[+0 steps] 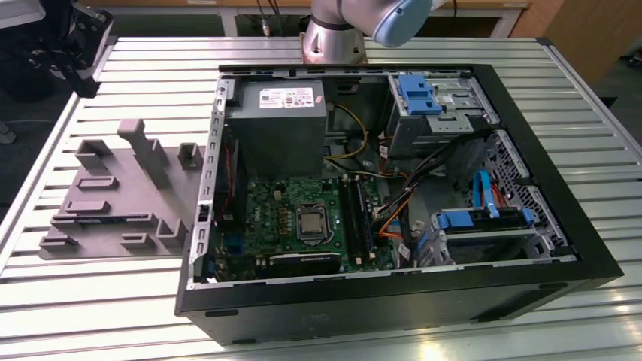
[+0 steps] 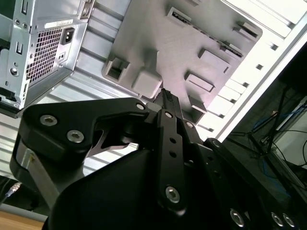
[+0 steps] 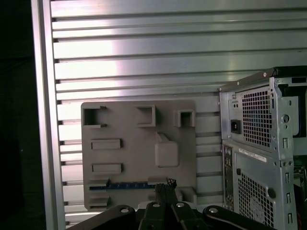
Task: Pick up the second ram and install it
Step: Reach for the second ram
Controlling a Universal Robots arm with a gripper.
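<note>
The second ram (image 3: 125, 185) is a thin blue strip lying in a slot of the grey holder plate (image 3: 139, 158), at the plate's edge nearest my gripper. In the exterior view the ram (image 1: 113, 219) shows on the same plate (image 1: 110, 188), on the exterior view's left of the open computer case (image 1: 401, 301). My gripper (image 3: 166, 184) hangs above the plate with its fingers together and nothing between them. Its tips appear just beside the ram's end. In the second wrist view the gripper (image 2: 166, 96) points at the plate (image 2: 182, 52). The black memory slots (image 1: 353, 218) lie beside the processor socket.
The case's perforated rear panel (image 3: 254, 143) stands close beside the plate. Raised grey holders (image 1: 140, 147) rise from the plate's far side. Cables and blue drive brackets (image 1: 416, 94) crowd the case's right half. In the exterior view my dark gripper hangs in the air near the slatted table's far left corner.
</note>
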